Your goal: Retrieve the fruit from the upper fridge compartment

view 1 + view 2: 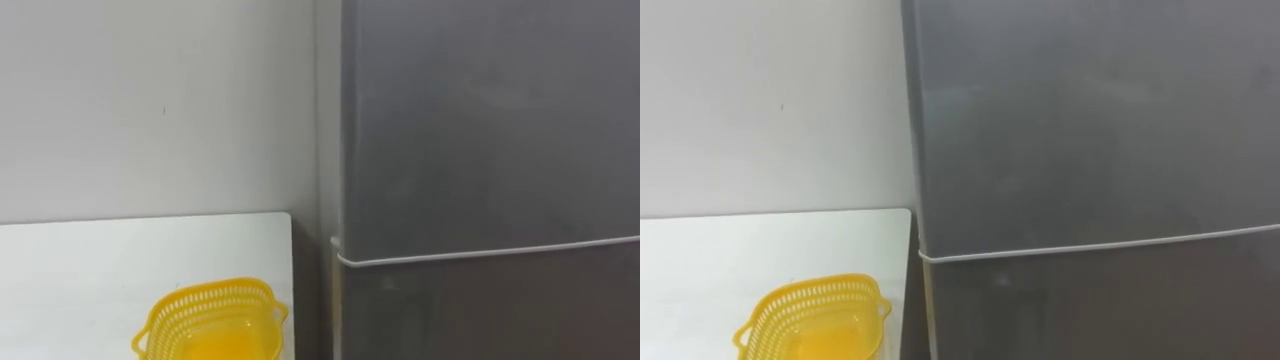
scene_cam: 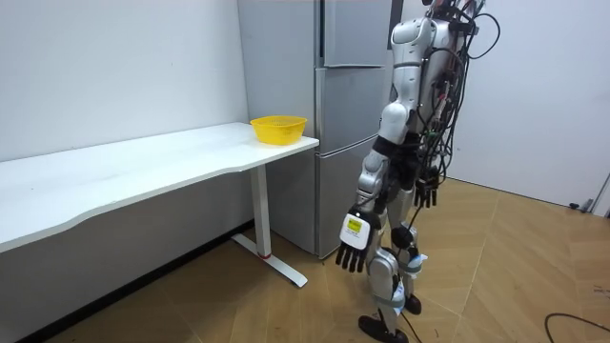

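The robot stands upright facing the fridge (image 1: 480, 130), close before its doors, with the white desk (image 1: 100, 270) off toward its 10 o'clock. In the eye views the grey fridge takes up the side from 12 round to 5 o'clock. Its upper door (image 1: 500, 90) is shut, so whatever is inside is hidden. A pale seam (image 1: 480, 253) runs across at about 4 o'clock, and below it is the lower door (image 1: 500, 310), also shut. A yellow basket (image 1: 210, 320) sits at 7 o'clock on the desk's corner nearest the fridge, just beside the narrow gap between desk and fridge. The plain wall (image 1: 150, 100) rises behind the desk at 10 o'clock.

In the room view both arms hang at the robot's sides. The left hand (image 2: 355, 250) is low by the thigh, its fingers loose, spread and empty. The right hand (image 2: 426, 193) hangs on the far side of the body, its fingers pointing down, relaxed and empty. Neither hand touches the fridge.
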Tool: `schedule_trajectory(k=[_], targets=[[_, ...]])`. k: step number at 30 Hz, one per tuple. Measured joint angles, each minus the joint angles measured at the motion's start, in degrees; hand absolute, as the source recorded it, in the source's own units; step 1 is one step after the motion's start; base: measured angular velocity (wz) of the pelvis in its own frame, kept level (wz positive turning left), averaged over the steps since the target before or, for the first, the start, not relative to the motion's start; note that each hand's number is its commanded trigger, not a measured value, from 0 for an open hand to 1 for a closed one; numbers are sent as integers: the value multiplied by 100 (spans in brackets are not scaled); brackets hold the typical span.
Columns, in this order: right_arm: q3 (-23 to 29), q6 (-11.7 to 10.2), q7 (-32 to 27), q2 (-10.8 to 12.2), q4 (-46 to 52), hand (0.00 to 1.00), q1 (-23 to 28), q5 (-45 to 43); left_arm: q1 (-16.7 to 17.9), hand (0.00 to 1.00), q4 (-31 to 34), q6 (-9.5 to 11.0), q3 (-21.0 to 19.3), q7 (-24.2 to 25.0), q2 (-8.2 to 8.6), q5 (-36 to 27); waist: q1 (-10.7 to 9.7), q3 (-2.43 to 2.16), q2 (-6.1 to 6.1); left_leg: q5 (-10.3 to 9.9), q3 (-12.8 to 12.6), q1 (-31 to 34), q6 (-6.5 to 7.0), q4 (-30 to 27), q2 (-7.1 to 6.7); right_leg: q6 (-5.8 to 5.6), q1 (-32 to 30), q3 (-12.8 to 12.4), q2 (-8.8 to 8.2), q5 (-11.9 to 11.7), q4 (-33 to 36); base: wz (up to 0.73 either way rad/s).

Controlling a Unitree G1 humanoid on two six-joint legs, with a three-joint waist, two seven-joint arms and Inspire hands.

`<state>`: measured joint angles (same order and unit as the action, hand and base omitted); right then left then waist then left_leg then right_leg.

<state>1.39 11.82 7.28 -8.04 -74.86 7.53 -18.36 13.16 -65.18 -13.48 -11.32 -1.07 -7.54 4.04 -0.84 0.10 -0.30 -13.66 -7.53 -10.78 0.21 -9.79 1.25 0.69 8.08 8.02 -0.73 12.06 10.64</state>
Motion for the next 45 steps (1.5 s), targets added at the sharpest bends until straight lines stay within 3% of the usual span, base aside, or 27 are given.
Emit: schedule_trajectory(k=[2, 3, 7, 8, 10, 11, 12, 14, 17, 23, 28, 33, 36, 41, 45], targets=[[291, -69, -75, -3, 35, 0, 10, -10, 33, 0, 309, -5, -583, -403, 0, -792, 3, -12, 31, 0, 10, 8, 0, -26, 2, 1, -12, 8, -14, 0, 3, 7], [339, -74, -87, -4, 59, 0, 12, -5, 29, 0, 523, 5, -730, -541, -4, -1092, 17, 8, 12, 0, 21, 16, 0, -23, 4, 1, -16, 15, -13, 1, 2, 5], [715, -143, -251, -66, 168, 0, 46, 33, -397, 0, 1859, 424, -1676, -1406, -12, -2848, 325, 9, 35, 1, 17, 11, -2, 20, 10, 5, -30, -4, 6, -3, 41, -3], [742, -204, -326, -76, 214, 0, 43, 33, -452, 0, 2246, 645, -1741, -1658, -29, -3274, 344, 7, 44, 0, 12, 14, -1, 33, 6, 4, -69, -2, 18, 1, 97, -6], [743, -275, -358, -87, 264, 0, 41, 31, -539, 0, 2720, 895, -1788, -1982, -59, -3816, 364, 0, 80, -1, 2, 37, 0, 47, 0, 3, -108, -8, 16, 2, 110, -6], [745, -326, -354, -81, 259, 0, 79, 28, -528, 0, 3238, 904, -1832, -2218, -58, -4156, 403, -10, 93, -1, -4, 43, 0, 57, 0, 4, -124, -4, 18, 2, 116, -4], [745, -355, -358, -77, 261, 0, 91, 21, -521, 0, 3503, 908, -1848, -2332, -58, -4263, 433, -14, 96, -1, -9, 44, 0, 57, 1, 4, -131, -8, 19, 1, 118, 0], [741, -371, -416, -82, 275, 0, 170, -37, -497, 0, 4222, 1168, -1928, -2684, -67, -4406, 461, -40, 130, 0, -14, 37, 0, 59, -3, 4, -152, -8, 15, 0, 144, -4], [704, -434, -474, -54, 398, 0, 330, -69, -456, 0, 4933, 1306, -1998, -3107, -66, -4375, 478, -66, 159, 1, -10, 21, 0, 40, -6, 2, -170, -11, 8, 1, 199, -8], [645, -465, -457, -1, 397, 0, 356, -196, -347, 0, 6898, 1451, -1982, -3606, -77, -3822, 439, -55, 103, 1, -3, 88, 0, 33, -10, 3, -216, -13, 3, 4, 199, 0], [650, -437, -304, 41, 385, 0, 393, -158, -364, 0, 8044, 1571, -1933, -3572, -156, -3652, 383, -43, 121, 0, 17, 112, 1, 2, -15, 2, -214, -43, -4, 6, 191, 1], [599, -423, -161, 42, 373, 0, 397, -165, -364, 0, 8475, 1651, -1739, -3415, -263, -3170, 149, -9, 168, -6, 189, 200, 9, -49, -20, -6, -219, 51, -6, 20, 179, 15], [442, -420, 40, 38, 376, 0, 384, -171, -372, 0, 8806, 1649, -1441, -3043, -264, -3140, 115, -7, 169, -5, 208, 214, 7, -66, -18, 4, -235, 50, -3, 14, 181, 1], [428, -419, 270, 52, 367, 0, 378, -182, -505, 0, 9228, 1602, -820, -2028, -262, -3140, 45, 41, 77, -4, 146, 213, 7, -103, -20, 3, -228, 14, 1, 11, 137, -3], [395, -425, 353, 60, 382, 0, 303, -204, -513, 0, 9380, 1594, -349, -1381, -263, -3142, -102, 26, 25, -3, 116, 218, 6, -100, -19, 1, -227, -2, -2, 9, 122, -4]])
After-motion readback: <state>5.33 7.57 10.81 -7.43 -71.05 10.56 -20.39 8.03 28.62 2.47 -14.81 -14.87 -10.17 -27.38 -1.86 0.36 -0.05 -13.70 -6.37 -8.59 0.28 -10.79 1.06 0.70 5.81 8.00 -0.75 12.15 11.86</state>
